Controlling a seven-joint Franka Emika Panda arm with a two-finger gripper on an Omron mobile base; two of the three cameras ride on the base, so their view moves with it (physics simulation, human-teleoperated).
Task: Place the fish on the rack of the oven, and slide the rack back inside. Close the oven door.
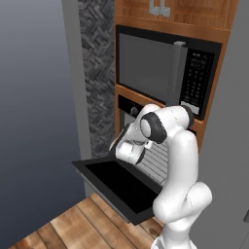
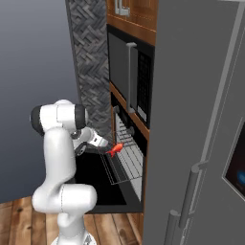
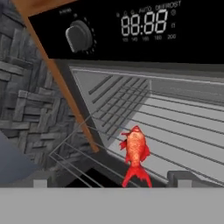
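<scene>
claw (image 3: 112,181) spread wide, gripping nothing, just behind the fish (image 3: 135,154). fish lies on the rack (image 3: 175,131), which is pulled out over the lowered oven door (image 1: 116,187), presumably so loading is easy.

My own arm (image 1: 180,160) leaves most of the rack (image 1: 154,163) and the oven (image 1: 127,108) mouth in view; beside the oven, the fish (image 2: 115,149) is too small to show whether it touches the wires
</scene>
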